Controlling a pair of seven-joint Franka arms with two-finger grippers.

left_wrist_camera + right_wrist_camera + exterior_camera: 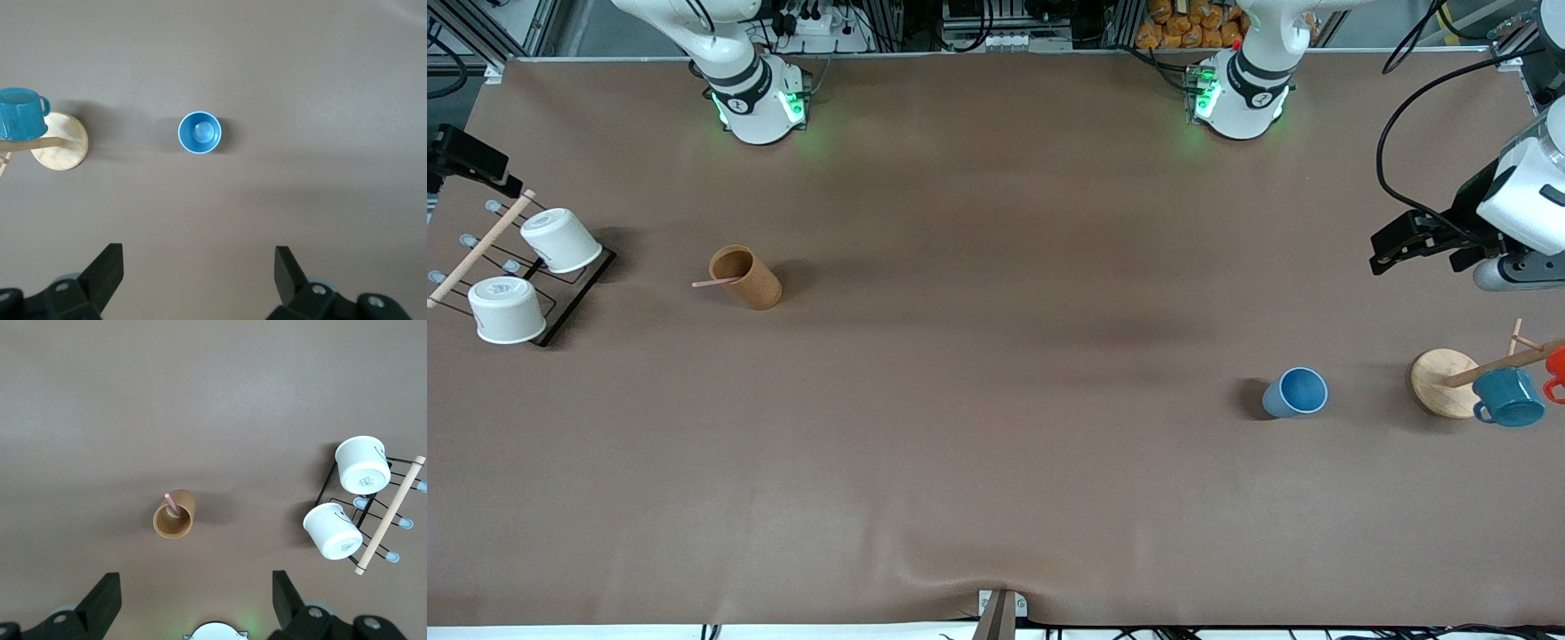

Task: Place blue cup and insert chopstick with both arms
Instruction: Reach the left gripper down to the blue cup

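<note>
Over the brown tabletop (996,267), both my fingers spread wide, empty; left fingers (199,273) next descend on small light-blue tumbler (199,132); right fingers (197,597) wait over pale-pink chopstick (171,505).

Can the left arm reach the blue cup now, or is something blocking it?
Probably yes. The blue cup stands upright and alone on bare table, apart from the wooden mug stand. The left gripper is open high above, and nothing lies between them.
</note>
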